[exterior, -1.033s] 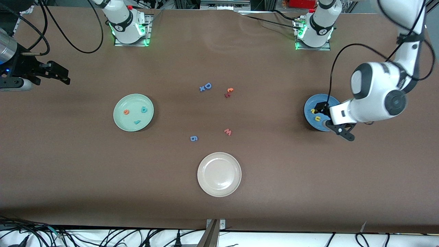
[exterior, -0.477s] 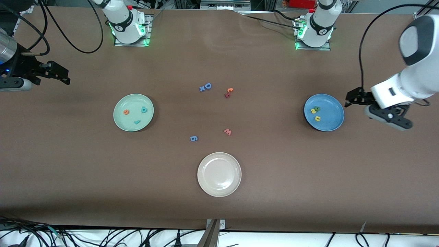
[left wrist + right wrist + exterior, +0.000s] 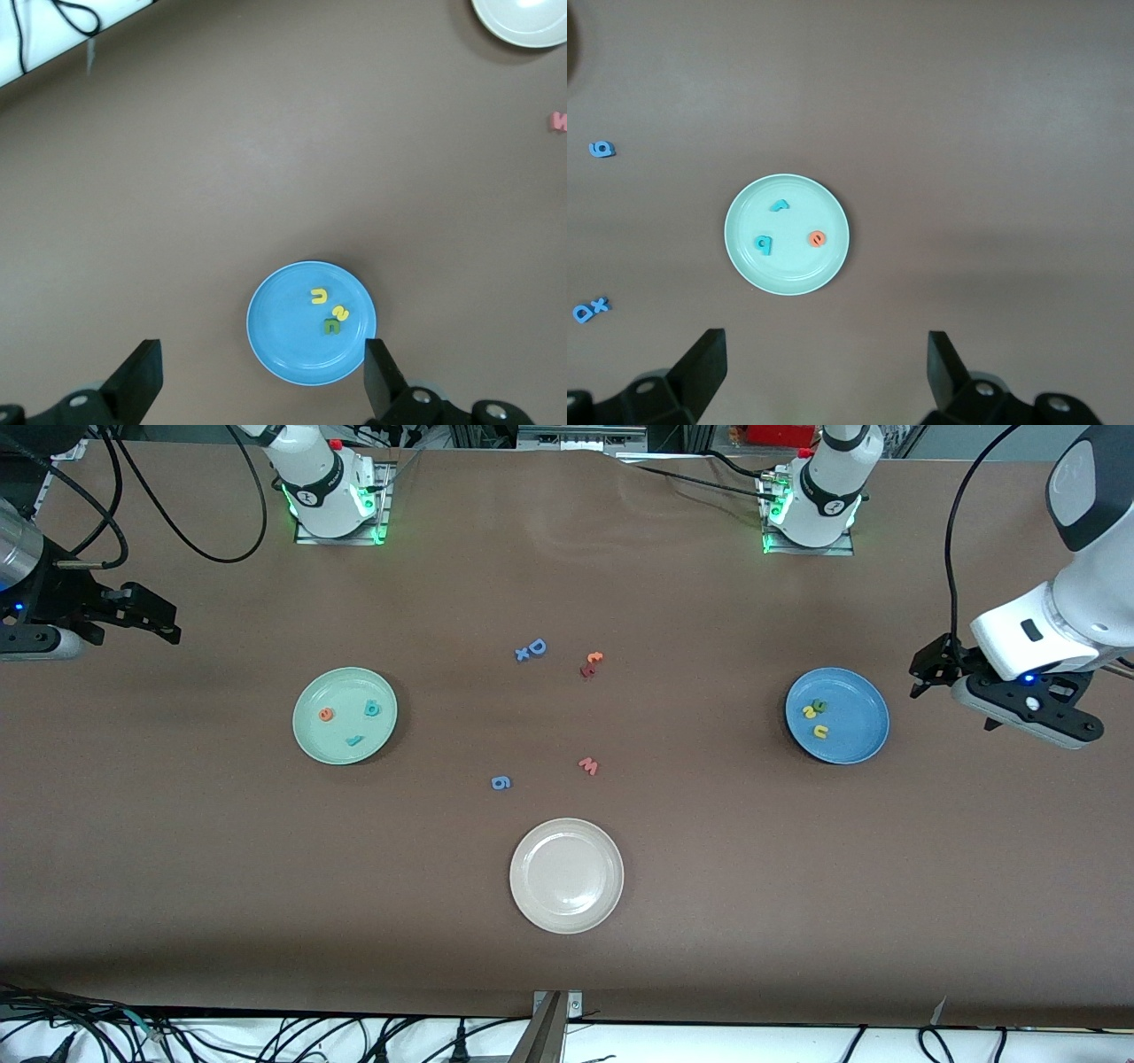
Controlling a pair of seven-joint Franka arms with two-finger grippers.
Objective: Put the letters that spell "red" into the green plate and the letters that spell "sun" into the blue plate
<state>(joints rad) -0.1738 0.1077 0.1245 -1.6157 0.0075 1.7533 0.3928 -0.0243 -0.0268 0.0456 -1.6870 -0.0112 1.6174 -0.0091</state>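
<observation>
Right gripper hangs spread and empty over the table's right-arm edge. The round mint plate holds foam r, e, d. The glossy blue plate holds s, u, n. Left gripper, jaws wide, is above the left-arm edge.

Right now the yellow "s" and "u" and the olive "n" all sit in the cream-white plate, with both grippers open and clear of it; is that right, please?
Not quite: the front view shows those letters in the blue plate; the cream-white plate holds none. The left gripper and right gripper are open and clear.
</observation>
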